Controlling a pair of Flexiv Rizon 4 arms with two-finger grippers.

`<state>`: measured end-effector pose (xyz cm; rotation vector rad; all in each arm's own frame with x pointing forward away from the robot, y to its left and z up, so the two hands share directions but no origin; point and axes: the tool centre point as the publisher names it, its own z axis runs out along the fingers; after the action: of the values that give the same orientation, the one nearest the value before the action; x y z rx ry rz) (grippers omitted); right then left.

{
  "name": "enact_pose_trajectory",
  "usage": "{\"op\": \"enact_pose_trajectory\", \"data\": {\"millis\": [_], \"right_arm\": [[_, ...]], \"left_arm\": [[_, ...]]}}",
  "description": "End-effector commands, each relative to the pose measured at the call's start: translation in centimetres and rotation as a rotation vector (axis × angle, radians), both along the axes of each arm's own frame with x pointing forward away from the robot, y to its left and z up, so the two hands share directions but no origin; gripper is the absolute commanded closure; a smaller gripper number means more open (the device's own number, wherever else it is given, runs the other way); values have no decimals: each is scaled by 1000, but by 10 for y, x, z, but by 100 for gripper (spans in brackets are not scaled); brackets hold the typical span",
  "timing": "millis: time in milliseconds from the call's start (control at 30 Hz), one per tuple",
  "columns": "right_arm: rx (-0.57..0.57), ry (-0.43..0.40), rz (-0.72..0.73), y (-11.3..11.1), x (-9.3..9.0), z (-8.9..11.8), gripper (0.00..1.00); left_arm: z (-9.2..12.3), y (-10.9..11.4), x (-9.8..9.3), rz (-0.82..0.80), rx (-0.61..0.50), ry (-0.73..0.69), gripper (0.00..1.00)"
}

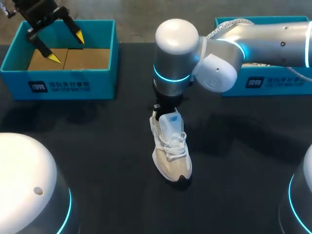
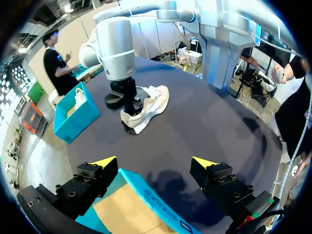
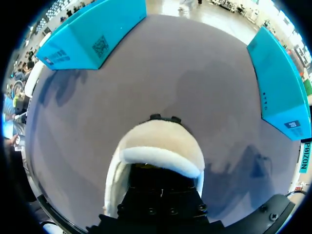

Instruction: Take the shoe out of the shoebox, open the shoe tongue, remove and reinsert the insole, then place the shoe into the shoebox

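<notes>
White shoe [image 1: 170, 151] upright mid-frame on bench [image 1: 243, 170]. Right tool [image 1: 162, 106] at heel, mostly hidden, but shut. Left tool [image 1: 67, 48] spread wide above shoebox [image 1: 58, 80], upper left. Second box [image 1: 265, 83] upper right.

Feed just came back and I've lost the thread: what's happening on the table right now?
The white shoe is out of the box and stands on its sole near the middle of the black table. The right gripper is down at the shoe's heel opening; whether it grips anything is hidden. The left gripper hangs open above the left shoebox, holding nothing. A second shoebox sits at the right.
</notes>
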<state>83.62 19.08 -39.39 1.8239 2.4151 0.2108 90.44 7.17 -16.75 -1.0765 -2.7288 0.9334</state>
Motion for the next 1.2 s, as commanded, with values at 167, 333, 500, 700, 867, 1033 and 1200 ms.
{"op": "enact_pose_trajectory", "data": {"millis": [167,333,500,700,867,1033,1200], "right_arm": [[-5,46,-20,4,-6,-2,100],[-27,100,-37,0,-18,23,100],[-50,172,-42,-2,-29,42,100],[-44,320,-34,-6,-45,58,100],[-39,380,-49,-9,-55,59,100],[-20,415,-57,-8,-61,55,100],[-12,432,-67,-8,-67,50,59]], "left_arm": [[0,0,-1,1,2,-3,0],[0,0,-1,1,2,-3,0],[0,0,-1,1,2,-3,0],[0,0,-1,1,2,-3,0],[0,0,-1,1,2,-3,0],[0,0,-1,1,2,-3,0],[0,0,-1,1,2,-3,0]]}}
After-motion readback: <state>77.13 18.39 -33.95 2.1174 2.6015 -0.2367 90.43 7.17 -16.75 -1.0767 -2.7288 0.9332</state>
